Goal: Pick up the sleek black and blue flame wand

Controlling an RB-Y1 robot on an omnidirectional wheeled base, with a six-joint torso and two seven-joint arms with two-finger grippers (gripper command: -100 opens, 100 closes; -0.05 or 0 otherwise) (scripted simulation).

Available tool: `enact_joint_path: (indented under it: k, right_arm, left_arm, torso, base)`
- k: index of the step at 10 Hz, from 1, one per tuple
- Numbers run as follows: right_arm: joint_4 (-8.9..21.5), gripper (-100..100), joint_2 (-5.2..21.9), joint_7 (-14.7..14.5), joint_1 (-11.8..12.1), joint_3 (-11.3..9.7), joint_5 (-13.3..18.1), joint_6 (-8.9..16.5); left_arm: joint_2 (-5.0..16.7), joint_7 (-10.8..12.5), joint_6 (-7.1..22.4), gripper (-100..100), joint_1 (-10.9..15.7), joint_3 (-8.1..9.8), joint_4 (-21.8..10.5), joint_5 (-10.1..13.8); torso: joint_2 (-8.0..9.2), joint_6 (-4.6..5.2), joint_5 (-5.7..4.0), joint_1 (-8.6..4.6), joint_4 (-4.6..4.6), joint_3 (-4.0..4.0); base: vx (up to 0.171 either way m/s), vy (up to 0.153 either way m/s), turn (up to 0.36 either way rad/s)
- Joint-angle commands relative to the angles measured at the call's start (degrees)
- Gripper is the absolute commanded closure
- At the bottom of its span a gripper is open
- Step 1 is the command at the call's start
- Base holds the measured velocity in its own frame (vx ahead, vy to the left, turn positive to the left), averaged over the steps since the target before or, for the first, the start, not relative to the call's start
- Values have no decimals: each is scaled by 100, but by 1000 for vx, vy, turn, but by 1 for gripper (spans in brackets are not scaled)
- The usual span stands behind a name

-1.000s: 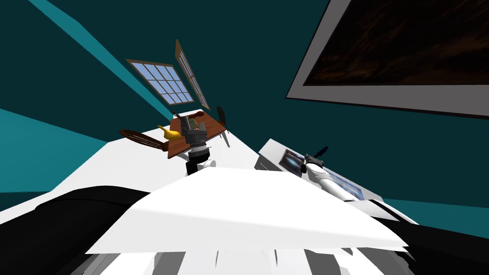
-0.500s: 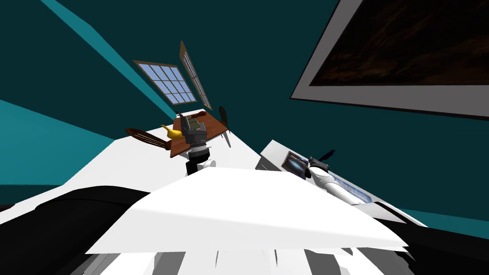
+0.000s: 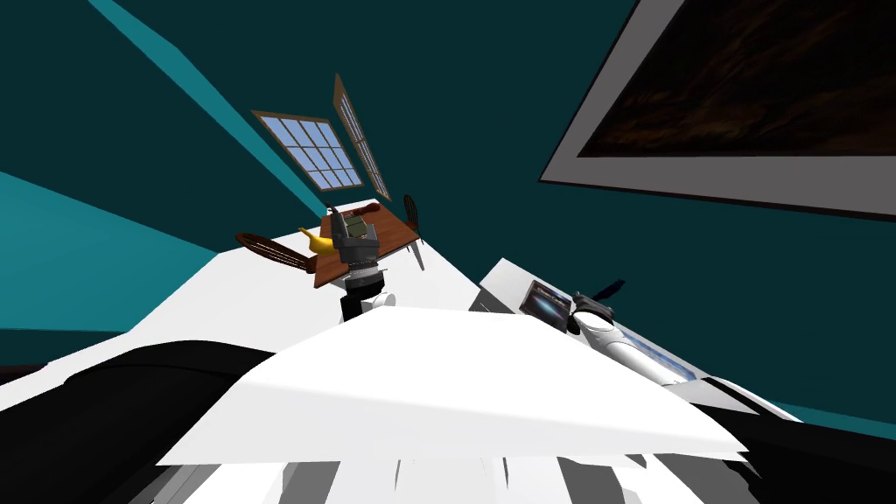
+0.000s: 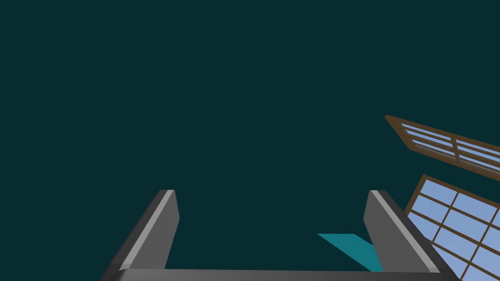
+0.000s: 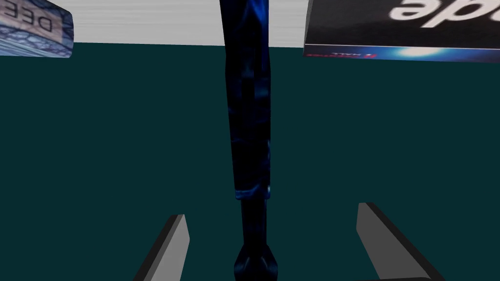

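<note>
- The right arm (image 3: 634, 348), white with a dark wrist, stretches forward and to the right, and its hand ends right at the black and blue flame wand (image 5: 246, 122).
- The right gripper (image 5: 271, 210) has its two grey fingers spread wide. One finger stands on each side of the flame wand's thin end, and neither touches it.
- The left arm (image 3: 360, 284) is raised in front of the body, well apart from the flame wand and to its left.
- The left gripper (image 4: 271, 192) points up and away from the flame wand, its two fingers spread wide.
</note>
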State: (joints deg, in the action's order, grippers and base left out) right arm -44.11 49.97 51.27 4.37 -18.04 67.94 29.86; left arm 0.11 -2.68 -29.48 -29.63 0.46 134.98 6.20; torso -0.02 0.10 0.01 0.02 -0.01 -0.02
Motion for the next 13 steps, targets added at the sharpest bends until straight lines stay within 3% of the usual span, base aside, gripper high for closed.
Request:
enact_joint_path:
  k: [1,2,3,4,5,7,8,9,10,11,13]
  right_arm:
    - [15,-100,3,175,1,-10,16,-2]
    - [160,-100,141,408,93,-168,146,0]
    - [160,-100,141,632,93,-168,146,0]
    - [160,-100,141,632,93,-168,146,0]
    - [305,-100,279,844,185,-326,276,2]
    - [305,-100,279,1090,185,-326,276,2]
    - [450,-100,417,1261,276,-485,406,4]
    - [450,-100,417,1457,276,-485,406,4]
    - [526,-100,391,1406,211,-496,461,-19]
    - [533,100,394,1460,213,-501,469,-18]
    - [539,100,399,1455,218,-498,467,-14]
  left_arm:
    - [0,0,0,0,0,0,0,0]
    - [0,0,0,0,0,0,0,0]
    - [0,0,0,0,0,0,0,0]
    - [0,0,0,0,0,0,0,0]
    - [0,0,0,0,0,0,0,0]
    - [0,0,0,0,0,0,0,0]
    - [0,0,0,0,0,0,0,0]
    - [0,0,0,0,0,0,0,0]
    - [0,0,0,0,0,0,0,0]
    - [0,0,0,0,0,0,0,0]
    - [0,0,0,0,0,0,0,0]
  torso:
    - [0,0,0,0,0,0]
    - [4,0,0,-2,1,2]
    - [0,-2,0,1,0,0]
    - [-2,0,1,3,0,-1]
    - [0,0,1,1,0,0]
    - [-7,0,1,3,-2,-4]
    - [0,0,0,0,0,0]
    - [-3,-2,1,3,0,-1]
    - [-3,-1,1,3,-1,-2]
    - [2,0,0,0,1,1]
    - [1,-11,-6,-3,2,1]
  base:
    - [0,0,0]
    - [23,17,97]
    - [29,20,55]
    - [19,11,-10]
    - [45,21,97]
    - [27,13,18]
    - [29,20,90]
    - [29,18,63]
    - [9,6,3]
    - [0,0,0]
    - [-1,-2,-11]
